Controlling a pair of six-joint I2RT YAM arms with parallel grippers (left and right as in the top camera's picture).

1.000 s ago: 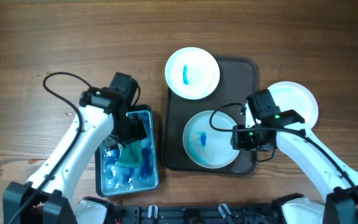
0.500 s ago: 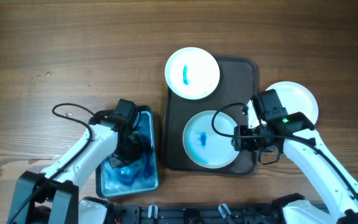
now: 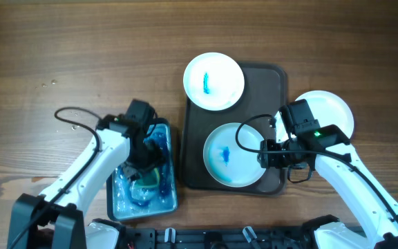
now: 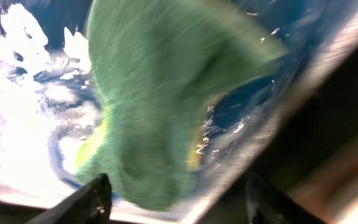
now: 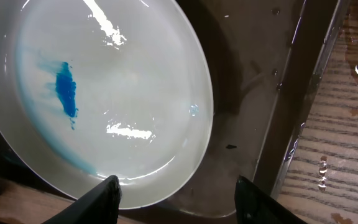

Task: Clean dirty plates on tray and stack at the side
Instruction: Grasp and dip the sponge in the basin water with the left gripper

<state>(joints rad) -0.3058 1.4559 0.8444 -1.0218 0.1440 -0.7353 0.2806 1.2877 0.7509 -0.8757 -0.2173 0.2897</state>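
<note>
A: Why is the left gripper hovering, fingers spread, over the sponge?
B: Probably letting it soak in the tub. The right gripper, fingers also spread, is straddling the rim of the smeared plate at the tray's 6 o'clock, likely to steady it. A second plate is waiting at 12, and a clean plate is sitting off-tray at 3.

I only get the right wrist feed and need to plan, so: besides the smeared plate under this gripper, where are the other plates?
Observer: A second smeared plate sits at the tray's far left corner, overhanging it.
Operator: And the third?
Observer: The third plate lies off the tray, on the table to its right, partly under the right arm.
Operator: What's the left arm doing?
Observer: The left gripper is open over a green cloth in the teal tub.
</note>
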